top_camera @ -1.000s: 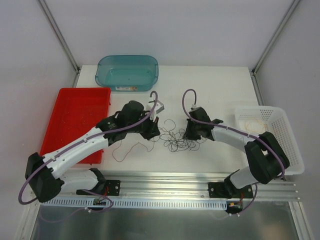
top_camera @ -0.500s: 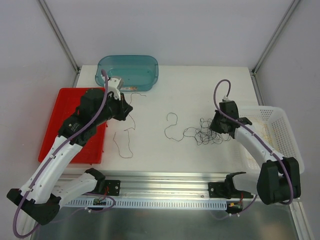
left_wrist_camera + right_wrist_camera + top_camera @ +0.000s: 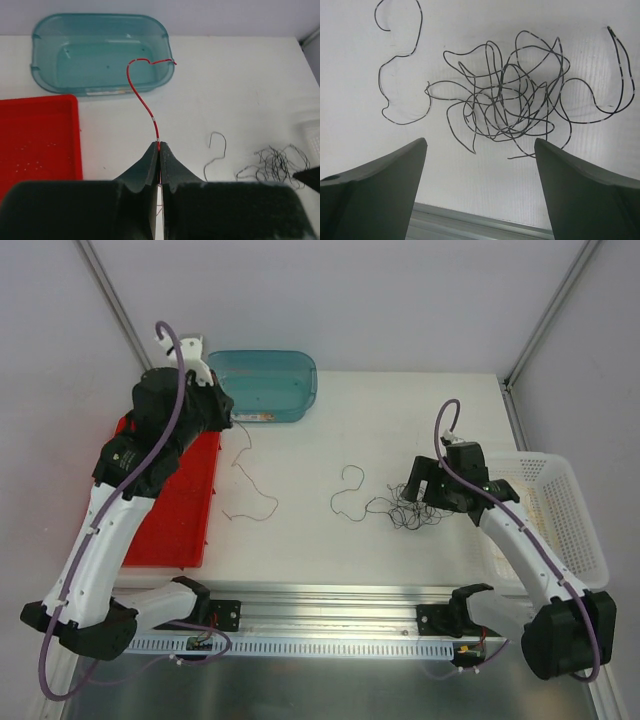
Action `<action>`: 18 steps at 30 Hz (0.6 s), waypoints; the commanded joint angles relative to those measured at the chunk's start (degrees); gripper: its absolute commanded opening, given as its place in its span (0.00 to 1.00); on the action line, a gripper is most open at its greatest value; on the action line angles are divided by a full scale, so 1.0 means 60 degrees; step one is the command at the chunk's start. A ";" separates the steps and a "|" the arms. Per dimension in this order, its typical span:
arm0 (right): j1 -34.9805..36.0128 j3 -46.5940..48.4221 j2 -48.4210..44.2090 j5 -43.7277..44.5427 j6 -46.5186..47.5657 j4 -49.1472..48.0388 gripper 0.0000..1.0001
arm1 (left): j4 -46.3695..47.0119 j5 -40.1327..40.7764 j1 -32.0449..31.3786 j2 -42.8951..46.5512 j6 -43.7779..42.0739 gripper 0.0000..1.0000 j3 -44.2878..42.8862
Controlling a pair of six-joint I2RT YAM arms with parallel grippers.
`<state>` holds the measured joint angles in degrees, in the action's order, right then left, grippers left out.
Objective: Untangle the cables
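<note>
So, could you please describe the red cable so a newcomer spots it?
Find the teal tub at the table's far edge. Near it, the left claw pinches the red cable, which trails onto the table; the other cables are dark grey.

Comprises a left arm (image 3: pixel 100 530) and a right arm (image 3: pixel 520 540), each built of white link shells joined by bulky black joint housings. Carries a thick purple hose (image 3: pixel 181 365) along each arm, with thin coloured wires at the black bases (image 3: pixel 205 608). Ends in dark grey, wedge-shaped fingers (image 3: pixel 142 167) with a smooth matte finish and no visible markings.
</note>
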<state>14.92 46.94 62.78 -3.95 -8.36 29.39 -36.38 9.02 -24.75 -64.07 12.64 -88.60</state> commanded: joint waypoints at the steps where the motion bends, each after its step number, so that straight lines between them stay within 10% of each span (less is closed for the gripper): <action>1: 0.0107 0.0439 -0.0895 -0.0075 0.0528 0.0668 0.94 | -0.0351 0.1236 0.0666 -0.0263 0.0119 0.00 -0.1213; 10: 0.0136 0.0395 -0.1924 -0.0441 0.0617 0.1196 0.99 | -0.0909 0.0622 0.4328 -0.0381 0.1290 0.00 -0.1949; 18: 0.0209 -0.0029 -0.2056 -0.0924 0.0398 0.0903 1.00 | -0.0339 0.0226 0.6643 -0.0336 0.2227 0.00 0.1681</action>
<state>15.62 47.20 51.44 -7.16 -5.74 35.24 -38.81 11.97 11.44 -64.95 22.28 -85.69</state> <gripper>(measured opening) 0.993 0.007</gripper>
